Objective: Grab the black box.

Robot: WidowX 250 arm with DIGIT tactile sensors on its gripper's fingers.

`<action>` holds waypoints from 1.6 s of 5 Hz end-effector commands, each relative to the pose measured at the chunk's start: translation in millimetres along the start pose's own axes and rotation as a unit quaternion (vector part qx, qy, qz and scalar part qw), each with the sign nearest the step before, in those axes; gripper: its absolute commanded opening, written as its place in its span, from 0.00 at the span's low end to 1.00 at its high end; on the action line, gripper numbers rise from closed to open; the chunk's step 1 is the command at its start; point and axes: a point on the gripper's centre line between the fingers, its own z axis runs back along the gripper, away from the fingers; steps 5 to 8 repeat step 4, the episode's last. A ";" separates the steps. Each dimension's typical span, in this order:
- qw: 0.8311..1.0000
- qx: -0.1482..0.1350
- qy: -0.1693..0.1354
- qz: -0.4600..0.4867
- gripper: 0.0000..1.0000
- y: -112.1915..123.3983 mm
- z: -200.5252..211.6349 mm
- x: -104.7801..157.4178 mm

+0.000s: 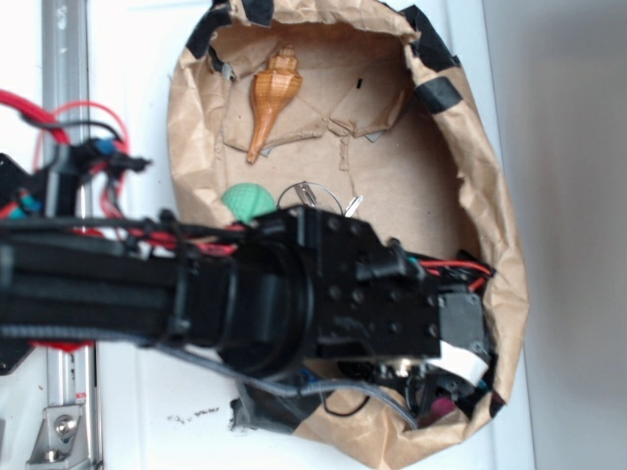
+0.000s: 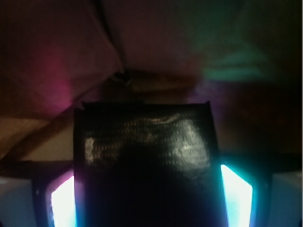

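In the wrist view the black box [image 2: 144,151], glossy with a textured sheen on top, fills the space between my gripper's [image 2: 149,194] two glowing fingers. The left finger [image 2: 61,203] glows pink-white and the right finger [image 2: 236,194] glows cyan. Both box sides lie right against the fingers, so the jaws are shut on it. In the exterior view the arm reaches into the lower right of the brown paper nest [image 1: 490,245]. The wrist [image 1: 431,343] covers the gripper and the box there.
Inside the paper nest lie an orange spiral shell [image 1: 272,98] at the back, a green ball [image 1: 247,203] beside the arm, and a thin metal ring [image 1: 313,194]. Black tape patches [image 1: 441,93] sit on the nest's raised rim. A metal rail [image 1: 67,59] runs along the left.
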 end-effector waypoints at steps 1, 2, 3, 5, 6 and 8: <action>0.989 0.071 -0.024 0.125 0.00 24.4 114.1 -42.1; 0.981 0.055 -0.028 0.183 0.00 32.9 140.2 -46.8; 0.958 0.065 0.086 0.264 0.00 30.4 157.3 -13.0; 0.949 0.057 0.094 0.295 0.00 31.5 159.0 -10.8; 0.949 0.057 0.094 0.295 0.00 31.5 159.0 -10.8; 0.949 0.057 0.094 0.295 0.00 31.5 159.0 -10.8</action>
